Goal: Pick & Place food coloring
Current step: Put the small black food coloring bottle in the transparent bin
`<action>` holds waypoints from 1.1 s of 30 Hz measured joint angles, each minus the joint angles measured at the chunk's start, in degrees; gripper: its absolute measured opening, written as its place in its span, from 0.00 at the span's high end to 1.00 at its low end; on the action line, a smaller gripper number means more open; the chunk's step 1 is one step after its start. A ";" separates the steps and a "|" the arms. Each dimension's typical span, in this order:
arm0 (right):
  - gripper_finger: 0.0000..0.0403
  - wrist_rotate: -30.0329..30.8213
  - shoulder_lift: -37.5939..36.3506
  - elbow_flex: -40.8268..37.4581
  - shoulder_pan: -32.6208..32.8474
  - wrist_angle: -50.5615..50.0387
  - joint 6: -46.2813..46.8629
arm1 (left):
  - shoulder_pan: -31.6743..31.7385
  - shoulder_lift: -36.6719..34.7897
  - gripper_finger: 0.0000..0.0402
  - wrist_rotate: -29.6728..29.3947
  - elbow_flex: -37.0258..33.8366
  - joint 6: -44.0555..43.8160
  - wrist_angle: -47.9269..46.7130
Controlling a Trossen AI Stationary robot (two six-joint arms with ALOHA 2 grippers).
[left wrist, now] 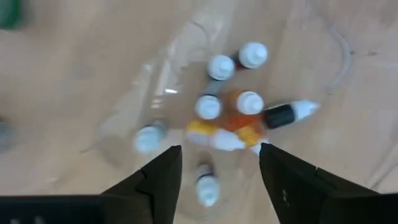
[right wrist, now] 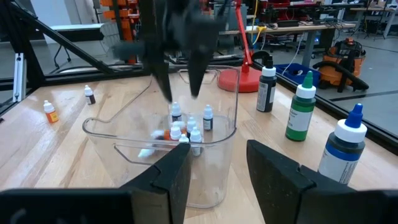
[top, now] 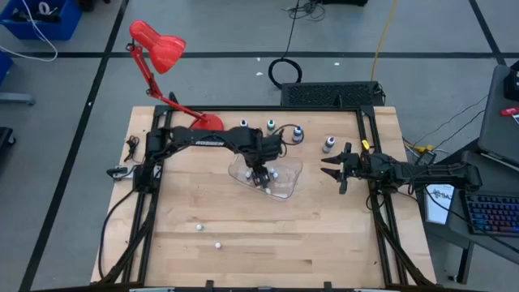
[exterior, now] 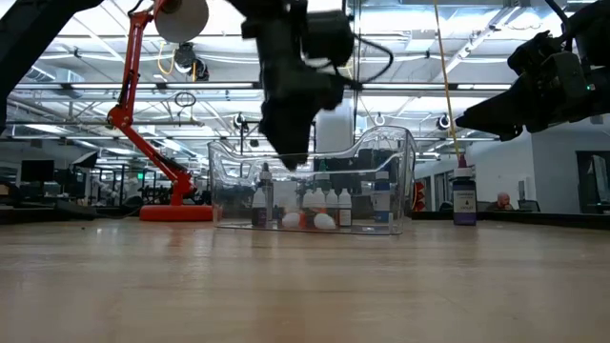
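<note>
Wooden table: left gripper jaws apart over clear tub (small bottles inside); right gripper jaws apart.

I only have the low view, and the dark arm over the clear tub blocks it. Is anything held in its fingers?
Observer: No. The left wrist view shows the left gripper with fingers apart and nothing between them, above the small bottles in the clear tub.
Operator: Where is the other arm?
Observer: In the high view the right gripper hangs to the tub's right, apart from it, fingers open and empty.
Operator: Anything loose on the table?
Observer: Two small white things lie on bare wood, on the side away from the red lamp.
</note>
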 joint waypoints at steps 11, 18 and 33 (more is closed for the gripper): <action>0.64 0.00 0.00 0.00 0.00 0.00 0.00 | -1.36 -0.15 0.49 -9.20 9.56 -4.62 -16.27; 0.64 0.00 0.00 0.00 0.00 0.02 0.00 | -9.00 -1.86 0.53 -4.18 7.07 -20.16 -29.42; 0.64 0.00 0.70 0.00 0.00 0.04 0.00 | -30.82 -13.48 0.64 -6.53 -20.29 -75.22 -10.39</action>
